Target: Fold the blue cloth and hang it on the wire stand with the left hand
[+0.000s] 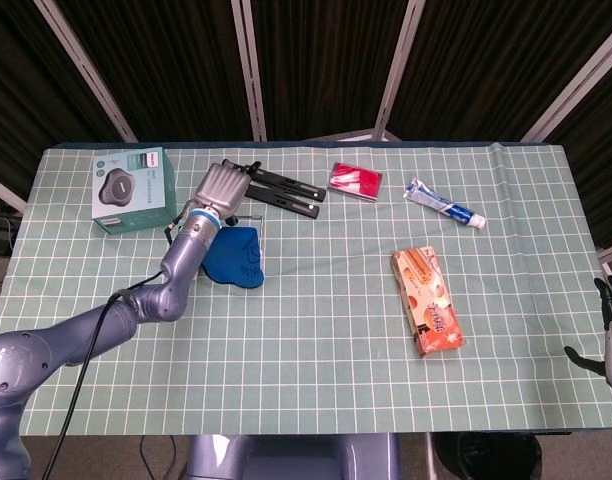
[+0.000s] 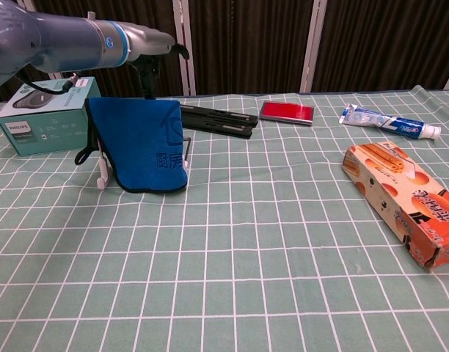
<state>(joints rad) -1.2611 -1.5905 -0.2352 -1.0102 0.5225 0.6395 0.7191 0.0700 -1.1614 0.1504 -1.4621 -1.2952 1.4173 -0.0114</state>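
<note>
The blue cloth point(image 2: 145, 143) point(image 1: 236, 256) hangs folded over the wire stand point(image 2: 102, 178) at the left of the table, its top edge lying flat along the stand's bar. My left hand point(image 2: 148, 57) point(image 1: 222, 188) hovers just above and behind that edge, dark fingers point(image 2: 147, 79) pointing down to it. They no longer pinch the cloth. My right hand point(image 1: 610, 330) stays off the table's right front corner, fingers apart and holding nothing.
A teal Philips box point(image 2: 45, 117) stands left of the stand. Behind it lie a black folded object point(image 2: 217, 121) and a red case point(image 2: 286, 112). A toothpaste tube point(image 2: 389, 122) and an orange snack box point(image 2: 404, 202) lie at the right on the green gridded table point(image 2: 232, 279).
</note>
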